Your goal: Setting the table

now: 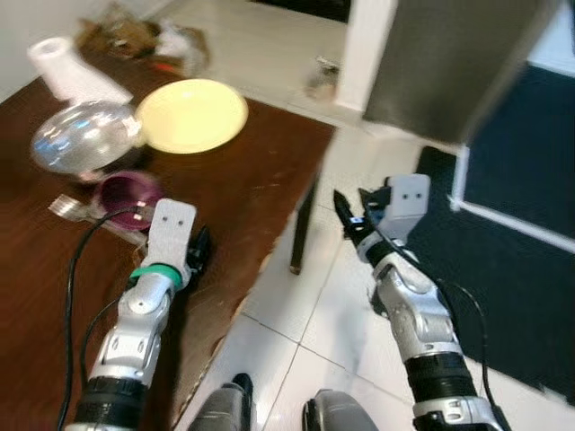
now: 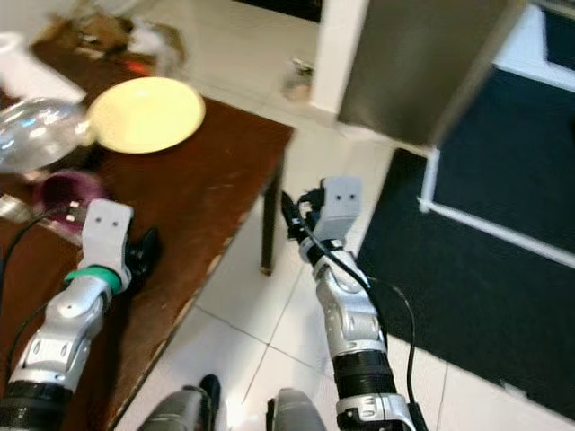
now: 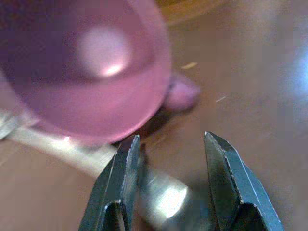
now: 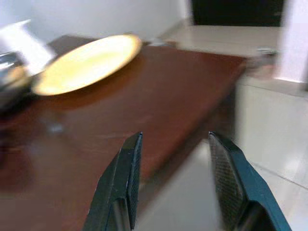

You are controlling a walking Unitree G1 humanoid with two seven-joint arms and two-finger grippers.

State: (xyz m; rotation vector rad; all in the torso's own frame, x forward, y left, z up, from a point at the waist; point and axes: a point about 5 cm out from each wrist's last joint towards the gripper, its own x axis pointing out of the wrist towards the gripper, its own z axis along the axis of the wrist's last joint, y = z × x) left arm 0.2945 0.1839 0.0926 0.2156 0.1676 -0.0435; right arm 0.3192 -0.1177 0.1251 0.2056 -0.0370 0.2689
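Brown wooden counter [image 1: 252, 171], scuffed at near edge. Yellow plate [image 1: 191, 115] well beyond left tool [image 3: 166, 163]: stiff, probably breakable, best taken at rim. Shiny metal bowl [image 1: 83, 136] beside it: sturdy, slick. Purple translucent cup [image 3: 91, 67] just ahead of left tool, on its side, light, likely plastic; grab at wall. Flat metal utensil [image 3: 96, 161] beneath, thin, slippery. Left tool open, empty. Right tool [image 4: 173, 178] open, empty, off counter edge over floor.

plate [image 1: 191, 115] on table [image 1: 260, 171], cup [image 1: 128, 193] nearer
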